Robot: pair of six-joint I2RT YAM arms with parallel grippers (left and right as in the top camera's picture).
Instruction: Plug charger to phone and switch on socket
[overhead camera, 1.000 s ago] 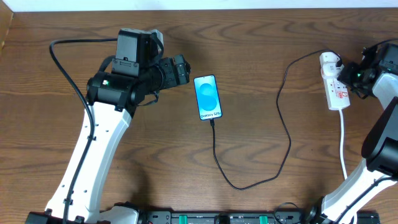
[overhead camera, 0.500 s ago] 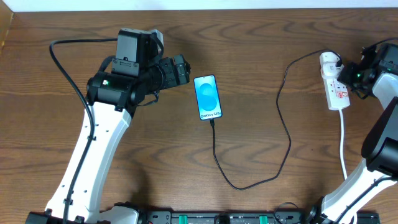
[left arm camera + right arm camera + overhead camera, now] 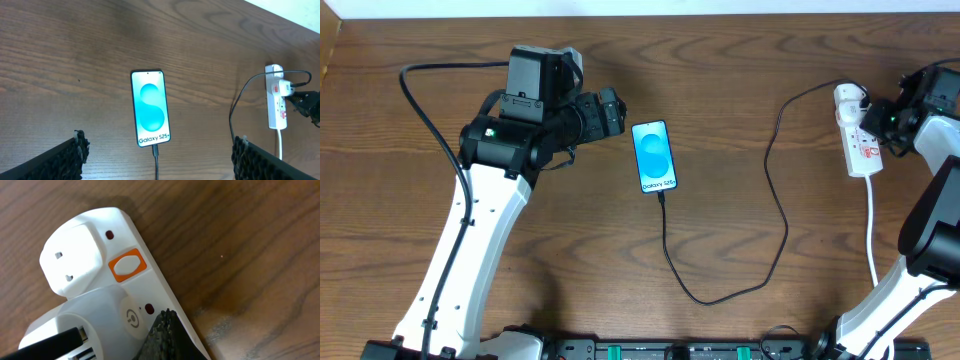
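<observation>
Wooden bench [image 3: 740, 60]. On the left, my left jaws [image 3: 159, 150] hang spread wide, gripping nothing, above the phone [image 3: 653, 156]. The charger [image 3: 782, 200] sits in its bottom edge and loops right to the socket [image 3: 860, 140], whose long axis points away from me. My right jaws [image 3: 880, 122] are against it, closed. The orange switch [image 3: 127, 266] lies just up-left of my fingertip [image 3: 165, 327]. Right arm's press, I reckon.
</observation>
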